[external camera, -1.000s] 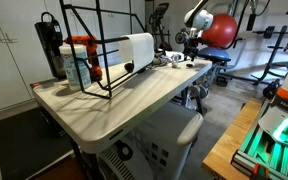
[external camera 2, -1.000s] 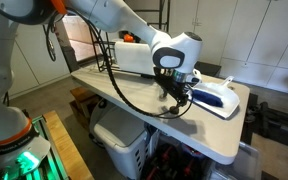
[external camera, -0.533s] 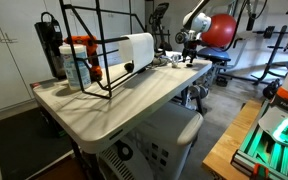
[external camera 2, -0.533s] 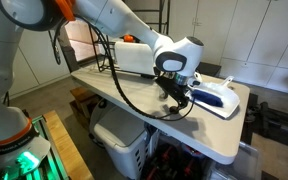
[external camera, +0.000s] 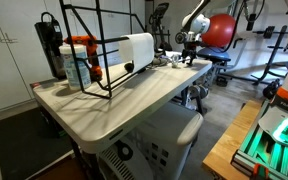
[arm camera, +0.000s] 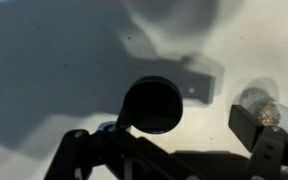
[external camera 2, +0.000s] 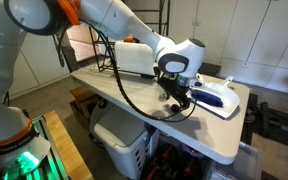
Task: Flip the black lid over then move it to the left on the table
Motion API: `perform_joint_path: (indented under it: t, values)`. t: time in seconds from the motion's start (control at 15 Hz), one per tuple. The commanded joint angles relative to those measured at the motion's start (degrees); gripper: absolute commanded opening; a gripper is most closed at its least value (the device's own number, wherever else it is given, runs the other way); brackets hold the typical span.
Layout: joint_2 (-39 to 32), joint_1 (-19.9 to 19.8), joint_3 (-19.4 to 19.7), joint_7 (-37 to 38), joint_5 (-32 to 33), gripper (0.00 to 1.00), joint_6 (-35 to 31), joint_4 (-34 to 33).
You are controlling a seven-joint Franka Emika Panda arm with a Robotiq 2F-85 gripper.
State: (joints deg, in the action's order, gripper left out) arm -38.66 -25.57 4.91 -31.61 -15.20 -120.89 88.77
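Wrist view: black lid [arm camera: 151,105] lies flat on the table [arm camera: 44,60].
Gripper [arm camera: 166,138]: spread wide, straddling the lid, not touching it.

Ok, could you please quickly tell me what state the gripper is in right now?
Gripper: open, holding nothing; the round black lid lies free on the pale cream table.

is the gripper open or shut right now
Open. In the wrist view the gripper has its fingers wide apart, with the black lid between them, touching neither.
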Motion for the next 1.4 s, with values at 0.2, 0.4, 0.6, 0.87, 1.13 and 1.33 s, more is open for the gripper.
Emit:
perform_joint_path:
  t: [0.2, 0.4, 0.6, 0.87, 1.13, 1.33]
  values:
    - [-2.9, 0.0, 0.6, 3.4, 3.5, 1.00, 1.6, -3.3]
    - [-3.6, -0.1, 0.6, 4.2, 4.5, 1.00, 1.8, -4.1]
    - [-4.2, 0.0, 0.8, 5.6, 5.2, 1.00, 1.9, -4.8]
    - [-3.2, -0.3, 0.5, 5.9, 5.1, 1.00, 1.5, -4.7]
    - [-0.5, 0.7, 0.4, 5.5, 5.9, 1.00, 1.3, -3.2]
    - [0.2, 1.3, 0.0, 5.3, 6.3, 1.00, 2.6, -3.4]
